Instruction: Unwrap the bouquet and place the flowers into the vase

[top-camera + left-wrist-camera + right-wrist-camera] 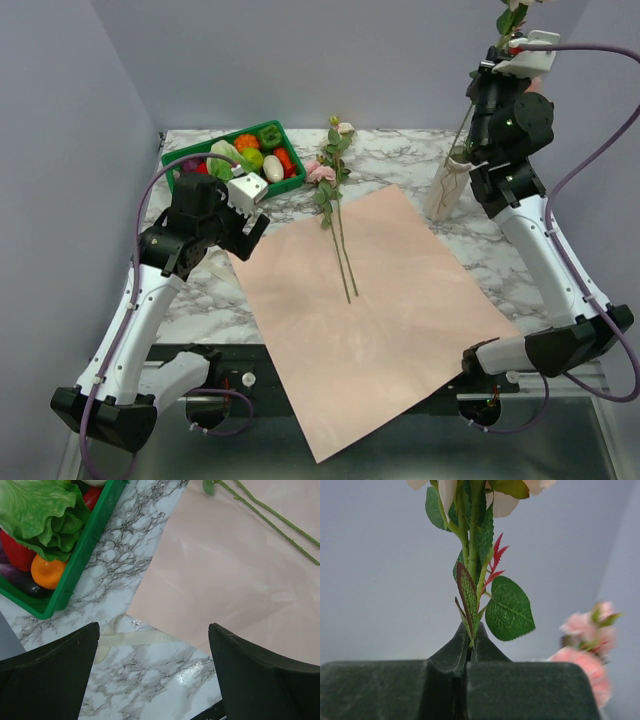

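Starting at the near edge, the pink wrapping paper (370,330) lies unfolded across the marble surface (400,150), one corner overhanging the front, so any drag on it could pull along whatever lies on top. Just beyond, the left claw (153,630) hovers fully spread and empty over the paper's left corner, with the loose cream ribbon (135,639) below it. A careless descent there could snag the ribbon or crease the sheet. Farther in, two roses (335,215) lie on the paper with their blooms towards the back, beside the green crate (85,550) of toy vegetables. Behind and to the right stands the cream vase (445,190), near the surface's right edge; it seems to lean, though the angle may be misleading. High above it, the right claw (470,640) is clamped tight on a leafy rose stem (470,530) just below the bloom, and the thin stem runs down to the vase mouth. The grip sits far from the lower end, so sideways motion while lowering would likely lever against the narrow neck and tip the vase. Letting go too high could let the top-heavy flower flop out.
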{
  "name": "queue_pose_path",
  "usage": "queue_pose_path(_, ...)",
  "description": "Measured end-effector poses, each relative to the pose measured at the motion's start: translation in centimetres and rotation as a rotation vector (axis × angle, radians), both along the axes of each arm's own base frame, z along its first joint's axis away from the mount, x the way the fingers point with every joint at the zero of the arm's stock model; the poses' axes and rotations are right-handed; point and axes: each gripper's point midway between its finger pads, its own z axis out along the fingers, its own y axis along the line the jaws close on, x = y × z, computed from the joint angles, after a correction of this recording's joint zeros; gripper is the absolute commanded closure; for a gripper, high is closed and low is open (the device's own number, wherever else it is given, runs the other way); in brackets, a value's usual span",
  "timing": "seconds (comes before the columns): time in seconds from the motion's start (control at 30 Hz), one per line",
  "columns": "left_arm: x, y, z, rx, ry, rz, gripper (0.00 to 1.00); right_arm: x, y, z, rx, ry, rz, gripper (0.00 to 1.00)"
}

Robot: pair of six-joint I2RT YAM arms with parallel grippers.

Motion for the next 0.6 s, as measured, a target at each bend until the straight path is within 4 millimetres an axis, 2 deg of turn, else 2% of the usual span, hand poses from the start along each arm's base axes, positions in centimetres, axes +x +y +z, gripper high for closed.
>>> queue_pose_path(0.07, 0.1, 0.0, 0.1, -0.002, -0.001, 0.001, 0.01, -0.5, -1.9, 1.2, -0.003, -0.068, -0.066, 0.99)
queue_pose_path(0.17, 0.1, -0.1, 0.1, -0.002, -0.001, 0.001, 0.01, -0.8, -3.0, 1.6, -0.02, -0.137, -0.127, 0.99)
queue_pose_path(0.6, 0.0, 0.0, 0.0, 0.006, 0.005, -0.004, 0.01, 1.6, -5.7, -0.1, -0.049, -0.186, -0.253, 0.99)
